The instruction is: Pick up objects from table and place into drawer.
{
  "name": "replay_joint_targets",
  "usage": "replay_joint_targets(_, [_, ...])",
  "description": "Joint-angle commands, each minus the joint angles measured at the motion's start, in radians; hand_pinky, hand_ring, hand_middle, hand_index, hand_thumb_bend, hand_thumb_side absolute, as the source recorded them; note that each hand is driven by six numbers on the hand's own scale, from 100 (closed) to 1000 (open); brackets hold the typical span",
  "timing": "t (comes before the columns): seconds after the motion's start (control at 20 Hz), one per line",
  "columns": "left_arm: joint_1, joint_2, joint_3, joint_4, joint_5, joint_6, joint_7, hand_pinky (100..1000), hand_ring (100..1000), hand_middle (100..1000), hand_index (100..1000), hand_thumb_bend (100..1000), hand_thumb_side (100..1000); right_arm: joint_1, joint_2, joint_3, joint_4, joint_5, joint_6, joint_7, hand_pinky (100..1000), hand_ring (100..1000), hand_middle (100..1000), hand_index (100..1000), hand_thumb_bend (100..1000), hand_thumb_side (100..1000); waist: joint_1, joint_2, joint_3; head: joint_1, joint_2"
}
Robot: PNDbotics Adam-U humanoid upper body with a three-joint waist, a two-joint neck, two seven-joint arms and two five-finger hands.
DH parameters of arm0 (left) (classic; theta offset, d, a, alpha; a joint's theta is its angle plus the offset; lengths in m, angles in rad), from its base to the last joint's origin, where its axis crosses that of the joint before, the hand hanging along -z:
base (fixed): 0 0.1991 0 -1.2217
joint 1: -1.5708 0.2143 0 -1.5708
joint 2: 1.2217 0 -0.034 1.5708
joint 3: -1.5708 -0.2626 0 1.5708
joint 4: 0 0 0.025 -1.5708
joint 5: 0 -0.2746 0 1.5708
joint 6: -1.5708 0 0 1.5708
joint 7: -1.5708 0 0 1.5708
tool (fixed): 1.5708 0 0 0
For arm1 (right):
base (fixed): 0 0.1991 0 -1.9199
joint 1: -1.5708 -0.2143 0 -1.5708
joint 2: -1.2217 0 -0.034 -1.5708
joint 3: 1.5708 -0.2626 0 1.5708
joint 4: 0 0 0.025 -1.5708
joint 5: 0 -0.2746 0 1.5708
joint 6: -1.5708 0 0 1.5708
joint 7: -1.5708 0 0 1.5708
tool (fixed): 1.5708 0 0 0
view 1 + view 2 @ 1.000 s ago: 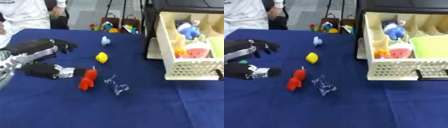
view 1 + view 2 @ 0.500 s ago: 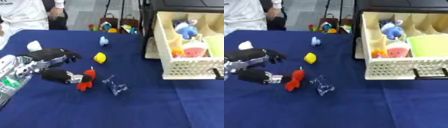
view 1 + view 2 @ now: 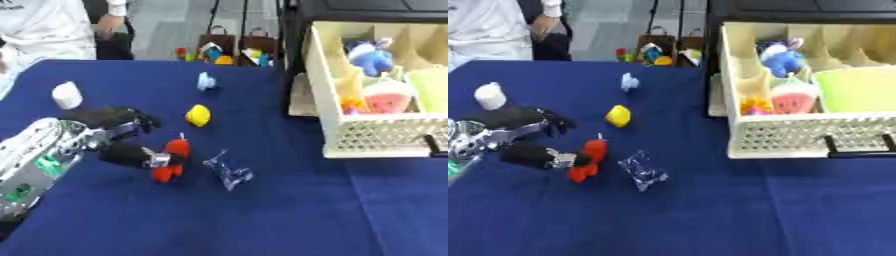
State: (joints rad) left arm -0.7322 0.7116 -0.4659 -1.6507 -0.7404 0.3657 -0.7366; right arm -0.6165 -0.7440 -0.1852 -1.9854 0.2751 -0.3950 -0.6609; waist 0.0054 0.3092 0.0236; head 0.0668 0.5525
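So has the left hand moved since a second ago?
Yes. The left hand has dropped lower and now hovers just over the red toy, which stays beside the clear wrapper.

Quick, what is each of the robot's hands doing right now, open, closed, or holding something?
Left hand: open, thumb just over the red toy, fingers spread above it, not closed round it.
Right hand: not in view.
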Motion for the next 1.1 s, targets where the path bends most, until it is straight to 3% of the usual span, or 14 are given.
replay_joint_targets(0.05, [-0.023, -0.001, -0.002, 0.031, -0.020, -0.012, 0.003, 656, 773, 774, 931, 638, 957, -0.016, -0.022, -0.008, -0.015, -0.005, 0.000, 0.000, 777, 801, 770, 833, 100, 1000, 0.001, -0.014, -0.003, 0.003, -0.008])
replay_joint_targets(0.7, [-0.046, -0.045, -0.030, 0.118, -0.074, -0.053, 0.026, 630, 738, 721, 849, 625, 942, -0.016, -0.018, -0.007, -0.015, -0.011, 0.001, 0.000, 779, 800, 769, 834, 100, 1000, 0.000, -0.007, -0.008, 0.011, -0.015])
replay_joint_targets(1.1, [-0.047, -0.059, -0.034, 0.158, -0.096, -0.061, 0.038, 588, 685, 653, 800, 534, 935, -0.014, -0.018, -0.009, -0.015, -0.012, 0.001, -0.006, 780, 800, 768, 835, 100, 1000, 0.000, -0.004, -0.011, 0.013, -0.018])
